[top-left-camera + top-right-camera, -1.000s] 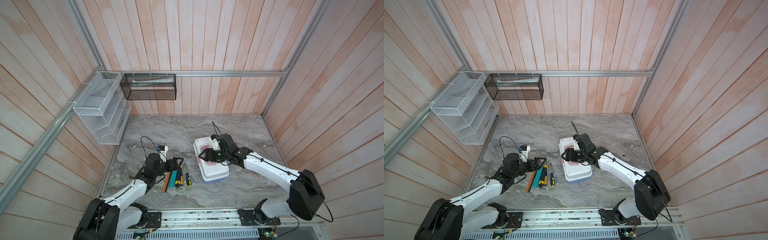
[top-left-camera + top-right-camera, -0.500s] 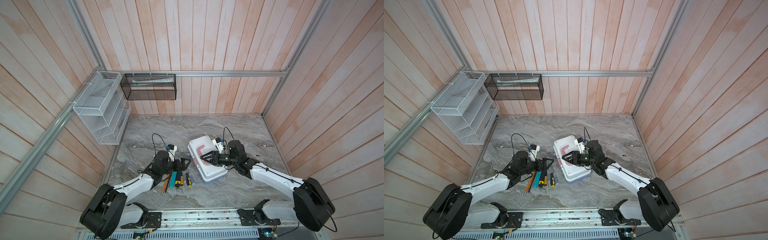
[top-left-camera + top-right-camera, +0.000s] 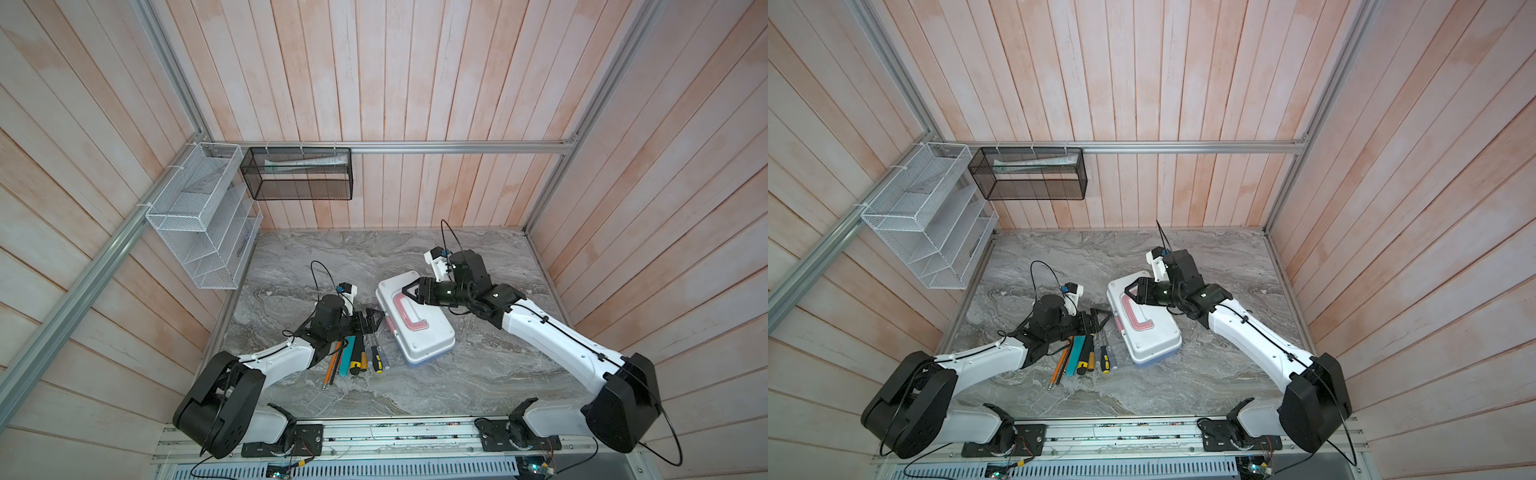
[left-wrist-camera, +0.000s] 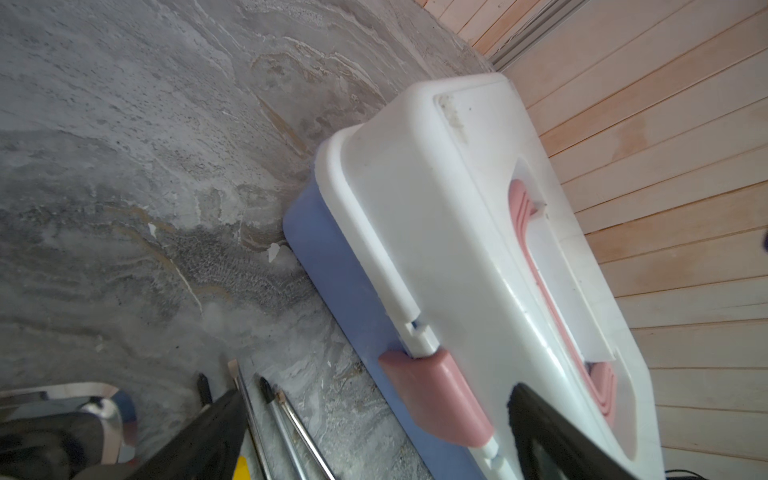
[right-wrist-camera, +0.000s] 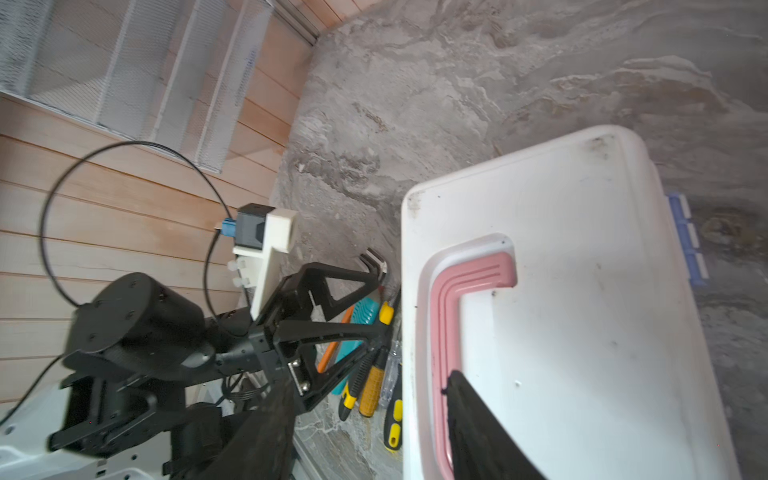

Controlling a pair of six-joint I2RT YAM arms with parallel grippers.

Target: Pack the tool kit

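Case: tool case (image 3: 428, 336), white lid on, lies slantwise mid-table with its pink handle (image 3: 405, 313) facing up.
Right claw: right gripper (image 3: 406, 293) at the case's 12 o'clock end, jaws apart, one finger (image 5: 469, 411) over the handle.
Left claw: left gripper (image 3: 376, 322) at the case's 9 o'clock, jaws wide apart and empty, beside the pink latch (image 3: 390, 328).
Surface: grey marbled table (image 3: 374, 257), plank walls (image 3: 415, 104).
Around: screwdrivers (image 3: 376, 361), teal tool (image 3: 347, 357) and orange stick (image 3: 334, 361) lie side by side at the case's 8 o'clock; white wire basket (image 3: 195, 216) and black mesh basket (image 3: 299, 174) hang towards 10 and 11 o'clock.

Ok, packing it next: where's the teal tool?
In both top views the teal tool lies left of the case, between the orange stick and a yellow-black screwdriver.
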